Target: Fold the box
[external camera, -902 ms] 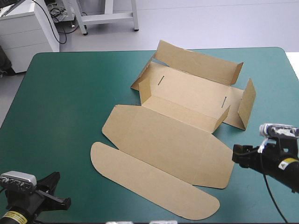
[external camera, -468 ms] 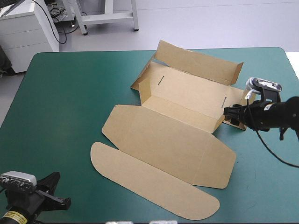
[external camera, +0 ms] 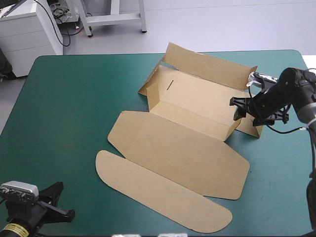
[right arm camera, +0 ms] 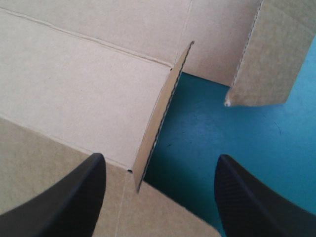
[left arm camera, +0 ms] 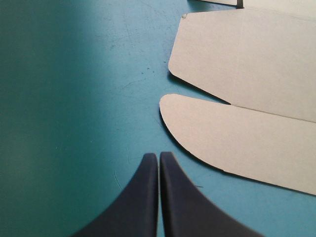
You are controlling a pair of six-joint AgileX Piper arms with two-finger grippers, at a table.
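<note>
The box (external camera: pixel 182 143) lies on the teal-green cover (external camera: pixel 69 108), its walls partly raised at the far side and its lid flat toward the near edge. The right gripper (external camera: pixel 238 108) reaches in low over the box's right end, black fingers spread wide. An upright end flap (right arm camera: pixel 158 133) stands between them, just ahead. The left gripper (left arm camera: pixel 158 157) sits at the near-left corner with fingers pressed together, near the lid's rounded tip, not touching.

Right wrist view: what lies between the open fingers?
In the right wrist view, a raised flap of the box, seen edge-on, stands between the fingers of the right gripper, bare teal-green cover beside it.
</note>
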